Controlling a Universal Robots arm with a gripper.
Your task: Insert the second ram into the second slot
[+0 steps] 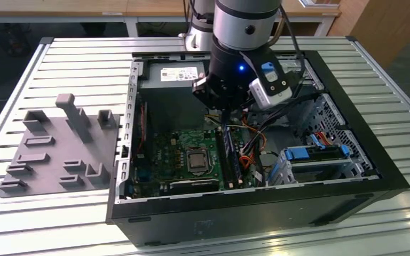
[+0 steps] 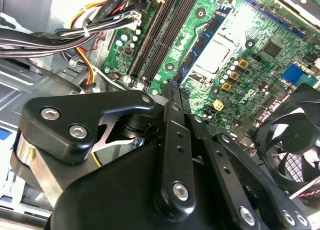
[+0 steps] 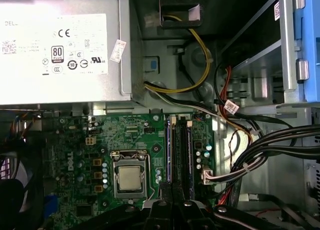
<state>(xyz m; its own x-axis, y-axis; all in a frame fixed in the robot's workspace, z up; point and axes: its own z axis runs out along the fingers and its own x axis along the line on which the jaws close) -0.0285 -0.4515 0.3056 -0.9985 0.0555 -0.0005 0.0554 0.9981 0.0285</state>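
Pincer (image 2: 174, 85) — over ram slots (image 2: 160, 34), green motherboard (image 3: 75, 135)

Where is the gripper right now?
In the exterior view, the black gripper hangs inside the open black computer case, over the dark memory slots on the green motherboard.

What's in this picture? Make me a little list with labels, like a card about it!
Place: open computer case on a slatted table
Robot: gripper hangs over the memory slots
Board: green circuit board with a silver chip beside the slots
Also inside: power supply box, fan, bundled cables
Outside: grey holder tray, on the exterior view's left
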